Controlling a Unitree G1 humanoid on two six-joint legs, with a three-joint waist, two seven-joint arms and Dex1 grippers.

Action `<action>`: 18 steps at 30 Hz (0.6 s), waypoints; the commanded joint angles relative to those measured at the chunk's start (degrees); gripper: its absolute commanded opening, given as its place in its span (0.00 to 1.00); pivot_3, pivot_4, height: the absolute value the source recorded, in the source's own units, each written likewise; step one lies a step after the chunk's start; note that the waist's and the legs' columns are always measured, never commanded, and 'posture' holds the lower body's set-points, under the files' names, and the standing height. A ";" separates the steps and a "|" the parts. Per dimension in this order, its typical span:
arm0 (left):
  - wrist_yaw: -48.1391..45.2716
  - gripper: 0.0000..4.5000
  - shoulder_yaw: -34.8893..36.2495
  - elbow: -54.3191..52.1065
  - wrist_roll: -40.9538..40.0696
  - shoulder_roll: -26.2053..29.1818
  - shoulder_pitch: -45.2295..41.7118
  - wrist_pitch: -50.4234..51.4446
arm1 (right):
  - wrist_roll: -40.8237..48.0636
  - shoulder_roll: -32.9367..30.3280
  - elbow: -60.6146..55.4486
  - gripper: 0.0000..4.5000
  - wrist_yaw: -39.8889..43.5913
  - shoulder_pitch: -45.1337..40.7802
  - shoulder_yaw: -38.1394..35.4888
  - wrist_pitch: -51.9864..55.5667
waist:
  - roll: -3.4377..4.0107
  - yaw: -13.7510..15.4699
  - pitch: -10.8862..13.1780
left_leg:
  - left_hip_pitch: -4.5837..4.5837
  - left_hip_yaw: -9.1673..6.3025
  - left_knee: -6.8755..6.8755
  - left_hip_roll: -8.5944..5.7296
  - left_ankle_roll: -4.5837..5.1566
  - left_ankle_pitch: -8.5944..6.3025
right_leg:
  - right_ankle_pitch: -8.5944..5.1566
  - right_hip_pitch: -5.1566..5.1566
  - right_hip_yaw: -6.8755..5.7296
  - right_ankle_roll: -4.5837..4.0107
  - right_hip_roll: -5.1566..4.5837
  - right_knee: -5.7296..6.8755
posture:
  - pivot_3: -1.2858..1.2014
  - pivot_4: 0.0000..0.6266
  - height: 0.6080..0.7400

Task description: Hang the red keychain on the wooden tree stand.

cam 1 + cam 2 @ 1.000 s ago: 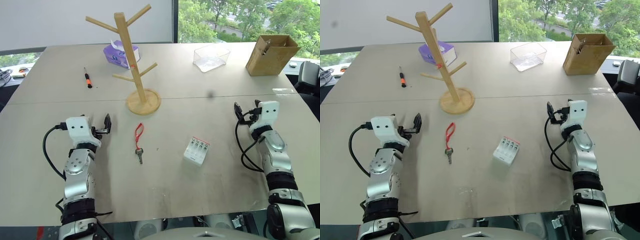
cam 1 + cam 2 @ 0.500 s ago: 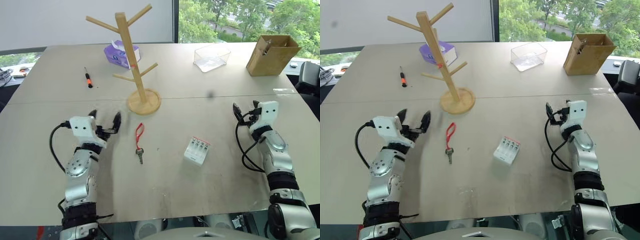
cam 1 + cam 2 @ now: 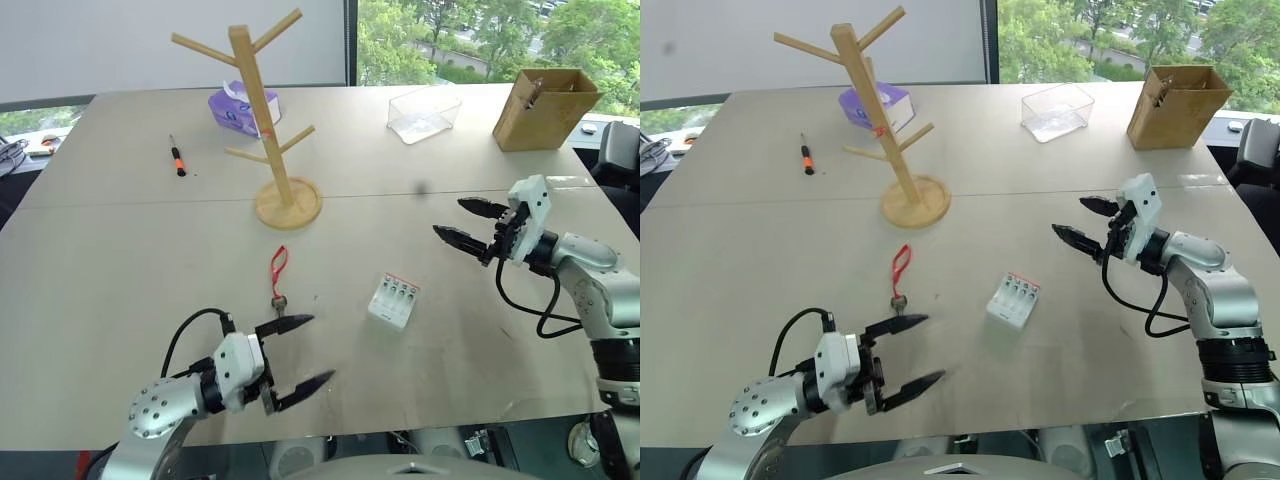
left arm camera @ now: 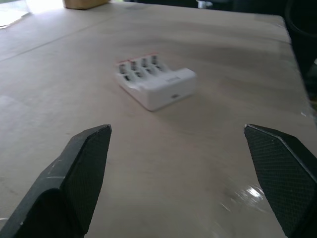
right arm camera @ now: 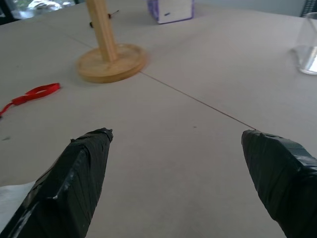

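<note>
**Sam:** What's hard to see from your seat?

**Me:** The key on the red keychain (image 3: pixel 277 280). From the head camera my left hand (image 3: pixel 300 352) sits just in front of it, and one finger tip covers part of the key. My right wrist camera cuts the strap off at the edge. It also shows only the round base and low post of the wooden tree stand (image 3: pixel 262 112).

**Sam:** Where is the keychain?

**Me:** Flat on the table (image 3: pixel 120 260), near the stand's base and apart from it. No hand touches it.

**Sam:** And your hands?

**Me:** Both are spread wide and hold nothing. My right hand (image 3: pixel 472 222) hangs over bare table and points toward the stand.

**Sam:** Does the left wrist camera see something else?

**Me:** Yes, a white plastic box (image 4: pixel 154 83) with a row of slots on top. It lies between my two black fingers (image 4: pixel 81 168), farther off. The fingers look bumpy, like a grid. The table is pale and smooth.
</note>
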 commanded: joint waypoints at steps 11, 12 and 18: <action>1.61 0.98 -2.05 4.08 3.08 -2.28 -1.72 -7.49 | 1.26 -3.64 -12.76 1.00 2.03 1.37 8.60 11.92 | -0.02 -0.25 -0.01 | -0.06 -0.04 0.00 0.00 0.07 -0.04 | 0.00 0.00 -0.07 0.02 0.06 -0.07 | 0.52 0.24 1.00; 1.92 0.98 -2.19 4.13 3.23 -2.40 -1.79 -7.47 | 0.78 -3.09 -12.51 1.00 1.69 1.43 9.07 11.55 | -0.03 -0.26 0.00 | -0.06 -0.04 0.00 0.00 0.07 -0.04 | 0.00 0.00 -0.08 0.02 0.08 -0.07 | 0.52 0.24 1.00; 2.81 0.98 -2.84 4.51 3.86 -2.77 -2.07 -7.86 | -3.47 -0.39 -11.01 1.00 -0.76 1.54 12.39 9.57 | -0.03 -0.28 -0.01 | -0.06 -0.04 0.01 -0.02 0.07 -0.04 | 0.00 0.01 -0.10 0.04 0.15 -0.06 | 0.52 0.24 1.00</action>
